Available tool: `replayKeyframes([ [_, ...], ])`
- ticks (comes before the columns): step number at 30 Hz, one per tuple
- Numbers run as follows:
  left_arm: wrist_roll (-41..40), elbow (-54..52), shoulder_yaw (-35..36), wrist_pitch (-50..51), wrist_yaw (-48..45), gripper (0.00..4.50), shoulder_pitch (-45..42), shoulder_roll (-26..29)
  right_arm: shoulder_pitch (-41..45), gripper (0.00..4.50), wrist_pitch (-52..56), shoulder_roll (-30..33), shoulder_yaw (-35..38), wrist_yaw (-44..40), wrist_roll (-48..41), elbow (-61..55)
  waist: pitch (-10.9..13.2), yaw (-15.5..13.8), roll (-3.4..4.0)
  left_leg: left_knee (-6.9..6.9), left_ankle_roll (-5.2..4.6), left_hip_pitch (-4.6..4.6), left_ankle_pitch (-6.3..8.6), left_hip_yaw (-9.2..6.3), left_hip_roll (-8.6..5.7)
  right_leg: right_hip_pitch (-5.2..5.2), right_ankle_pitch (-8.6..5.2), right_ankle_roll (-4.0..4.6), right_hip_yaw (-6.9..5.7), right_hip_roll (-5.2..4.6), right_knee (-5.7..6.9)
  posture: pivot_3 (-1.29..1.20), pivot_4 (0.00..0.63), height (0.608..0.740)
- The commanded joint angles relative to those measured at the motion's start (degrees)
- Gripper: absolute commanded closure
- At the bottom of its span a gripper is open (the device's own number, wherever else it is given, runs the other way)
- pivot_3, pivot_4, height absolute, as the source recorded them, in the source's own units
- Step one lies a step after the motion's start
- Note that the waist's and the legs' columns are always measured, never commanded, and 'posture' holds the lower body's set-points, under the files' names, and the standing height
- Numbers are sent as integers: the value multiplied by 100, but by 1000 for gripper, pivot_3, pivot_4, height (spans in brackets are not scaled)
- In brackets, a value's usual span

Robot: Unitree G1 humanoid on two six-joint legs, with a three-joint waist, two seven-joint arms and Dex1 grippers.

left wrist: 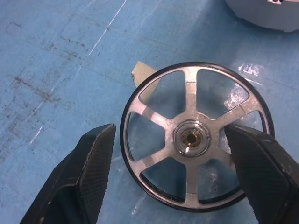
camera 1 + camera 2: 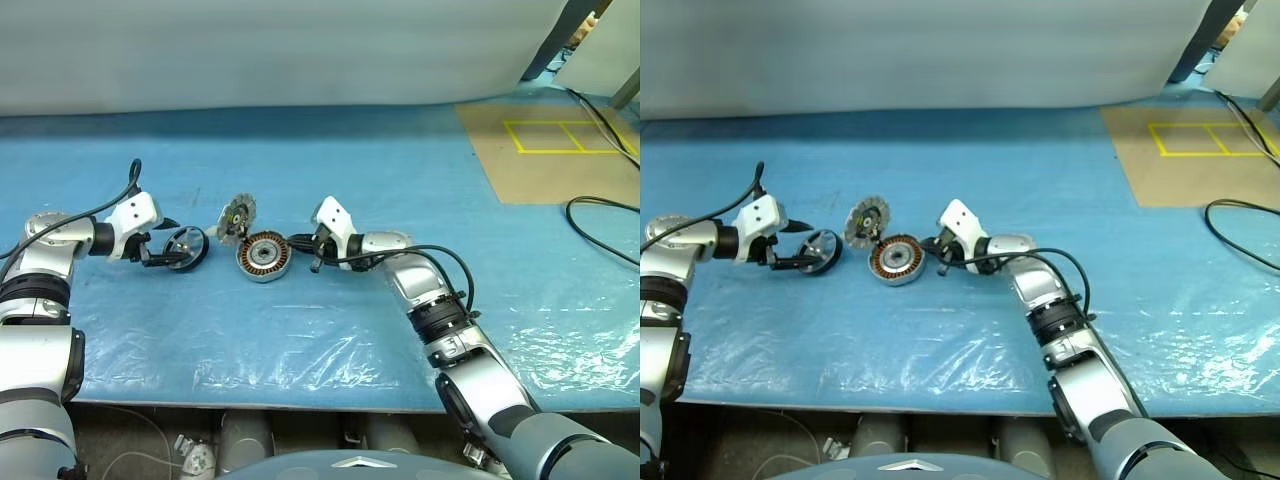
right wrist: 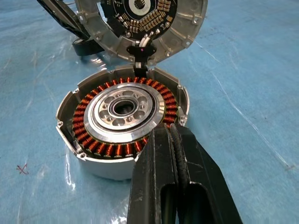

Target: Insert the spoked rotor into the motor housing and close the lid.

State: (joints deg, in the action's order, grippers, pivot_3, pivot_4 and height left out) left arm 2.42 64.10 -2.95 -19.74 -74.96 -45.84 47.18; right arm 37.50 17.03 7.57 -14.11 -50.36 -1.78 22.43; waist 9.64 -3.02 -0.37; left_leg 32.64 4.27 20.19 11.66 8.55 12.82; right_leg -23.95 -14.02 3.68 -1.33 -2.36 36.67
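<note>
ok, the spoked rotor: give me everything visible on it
The spoked rotor is a flat silver metal wheel with six spokes, a dark outer rim and a small brass-coloured hub bore. It stands tilted on the blue table cover, left of the motor housing. The left gripper straddles it with jaws open, one finger at its rim.

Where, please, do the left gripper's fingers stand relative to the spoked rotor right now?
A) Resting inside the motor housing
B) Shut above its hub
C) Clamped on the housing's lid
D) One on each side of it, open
D: in the left wrist view the left gripper has one finger on each side of the spoked rotor, open and not yet clamped.
</note>
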Motion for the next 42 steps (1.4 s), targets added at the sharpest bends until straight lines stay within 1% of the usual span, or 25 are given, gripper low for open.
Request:
replayKeyframes([
  [1,34,36,-8,-8,-91,603,-135,51,7,4500,21,-9,46,41,-140,-296,0,0,0,0,0,0,0,0,0,0,0,0,0,0,0,0,150,740],
  [5,66,31,-33,41,-131,1378,-101,-27,46,4500,11,-10,76,124,-174,-288,1,-15,1,0,0,-1,0,0,0,0,0,0,0,-1,0,0,150,740],
  [12,44,-34,-23,-35,-124,1397,63,-109,87,4500,-25,2,122,230,-206,-249,0,-93,1,-1,0,-4,0,1,-3,0,0,1,2,-4,1,0,150,740],
  [19,19,-143,11,-63,-32,1397,178,-105,129,4500,-79,-17,107,256,-191,-152,0,-96,2,-2,0,-4,0,1,-4,0,0,0,2,-5,1,0,150,740],
  [24,-113,-235,79,121,-170,1397,230,-130,129,4500,-130,-27,68,251,-161,-101,0,-96,2,-2,0,-6,0,2,-4,1,-1,1,2,-5,1,0,150,740],
  [26,-97,-253,70,99,-93,652,242,-129,138,4500,-137,-26,70,248,-161,-88,1,-95,2,-2,0,-5,0,2,-4,1,-1,1,2,-5,1,0,150,740],
  [28,-82,-272,76,46,9,87,256,-140,146,4500,-146,-20,74,247,-158,-70,1,-95,0,-2,0,-2,0,2,-3,0,0,0,2,-5,0,0,150,740],
  [33,-120,-312,72,77,-67,87,276,-185,158,4500,-187,-6,67,245,-137,-5,3,-92,-3,-5,1,-1,0,1,-1,-1,0,0,0,-2,-2,0,150,740],
  [42,-133,-260,123,2,197,87,172,-223,144,4500,-207,2,17,239,-95,20,3,-93,-2,-7,1,-1,0,1,-1,-1,0,0,0,-2,-3,0,150,740],
])
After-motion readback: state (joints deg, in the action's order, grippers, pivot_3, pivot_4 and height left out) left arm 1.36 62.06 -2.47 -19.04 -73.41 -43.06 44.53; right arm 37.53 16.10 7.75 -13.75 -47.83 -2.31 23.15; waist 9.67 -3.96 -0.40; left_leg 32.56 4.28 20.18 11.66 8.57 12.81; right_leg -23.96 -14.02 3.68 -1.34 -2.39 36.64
